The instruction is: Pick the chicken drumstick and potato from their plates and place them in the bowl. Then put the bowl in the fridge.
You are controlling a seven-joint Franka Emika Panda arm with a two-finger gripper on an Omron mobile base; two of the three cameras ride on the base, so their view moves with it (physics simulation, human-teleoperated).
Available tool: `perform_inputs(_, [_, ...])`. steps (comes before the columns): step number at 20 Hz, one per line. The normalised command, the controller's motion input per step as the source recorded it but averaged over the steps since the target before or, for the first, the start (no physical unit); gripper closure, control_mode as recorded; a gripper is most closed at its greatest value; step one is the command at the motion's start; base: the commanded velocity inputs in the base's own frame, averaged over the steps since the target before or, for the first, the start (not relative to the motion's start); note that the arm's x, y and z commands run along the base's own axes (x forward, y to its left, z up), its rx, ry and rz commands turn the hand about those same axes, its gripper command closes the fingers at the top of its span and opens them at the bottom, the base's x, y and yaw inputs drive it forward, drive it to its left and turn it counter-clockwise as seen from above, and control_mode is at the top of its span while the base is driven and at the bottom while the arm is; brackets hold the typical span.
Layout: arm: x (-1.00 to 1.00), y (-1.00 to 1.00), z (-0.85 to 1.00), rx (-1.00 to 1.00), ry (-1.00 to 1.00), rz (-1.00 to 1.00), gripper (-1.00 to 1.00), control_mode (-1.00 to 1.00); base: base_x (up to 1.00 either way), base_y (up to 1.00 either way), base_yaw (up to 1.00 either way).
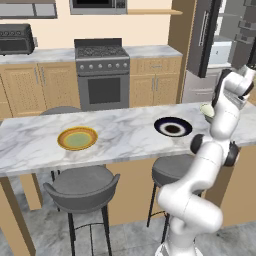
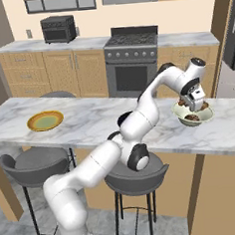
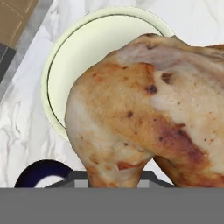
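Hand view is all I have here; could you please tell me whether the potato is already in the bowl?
Observer: Yes. In the right base view a dark brown potato lies in the bowl, under the gripper holding the chicken drumstick.
Operator: Does either plate hold anything?
Observer: No. The yellow plate and the navy plate are both bare.
Operator: And the fridge?
Observer: The fridge stands past the counter's end with its door open.

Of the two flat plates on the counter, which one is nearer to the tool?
The dark navy plate with the pale ring. It lies close beside the bowl where the tool hangs; the golden-yellow plate lies far along the counter.
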Motion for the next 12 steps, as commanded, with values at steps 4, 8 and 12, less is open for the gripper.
perform_inputs(4, [0.34, -0.26, -0.01, -0.07, 0.22, 0.17, 1.00, -1.00, 0.00, 0.00, 0.00])
perform_inputs(8, [0.30, -0.30, -0.09, 0.00, 0.18, 0.23, 1.00, -1.00, 0.00, 0.00, 0.00])
perform_inputs(12, [0.31, -0.35, -0.02, 0.00, 0.17, 0.26, 1.00, -1.00, 0.00, 0.00, 0.00])
